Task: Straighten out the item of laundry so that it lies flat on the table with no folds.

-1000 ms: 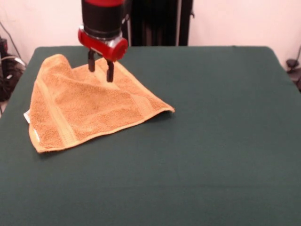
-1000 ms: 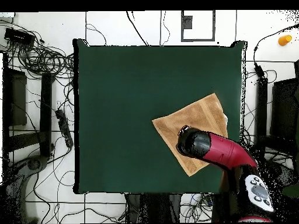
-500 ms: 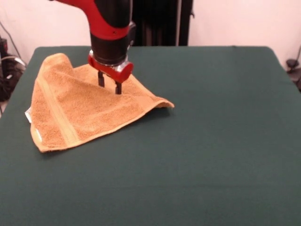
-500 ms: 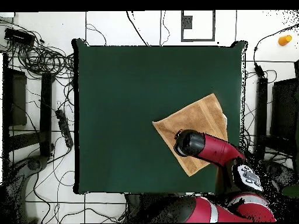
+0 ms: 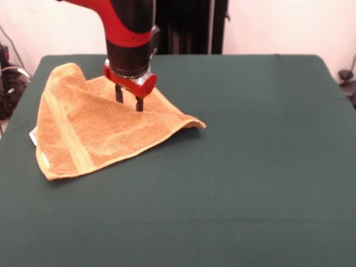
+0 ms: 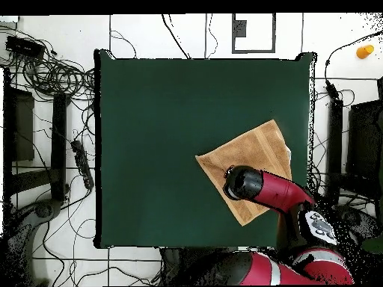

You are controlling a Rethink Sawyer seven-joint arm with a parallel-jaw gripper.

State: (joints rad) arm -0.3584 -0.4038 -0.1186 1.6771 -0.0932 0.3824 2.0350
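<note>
The towel [image 5: 100, 125] is seen lying on the table [image 5: 250, 167], in the front view toward the left side and nearer the far edge; in the overhead view it [image 6: 258, 153] is found near the table's [image 6: 164, 134] right edge, in the lower half. It is not laid flat: a fold is carried across it, so that a roughly triangular outline is shown, with one corner slightly raised off the cloth. A woven band can be made out along the left portion, and a small white tag [image 5: 32, 135] at the left edge.

The gripper [image 5: 128, 103] is held over the towel with its two fingers [image 5: 139, 104] parted, the tips at or just above the fabric; actual contact cannot be judged. From overhead the gripper is hidden beneath the arm [image 6: 262, 188], and part of the towel is covered by it.
</note>
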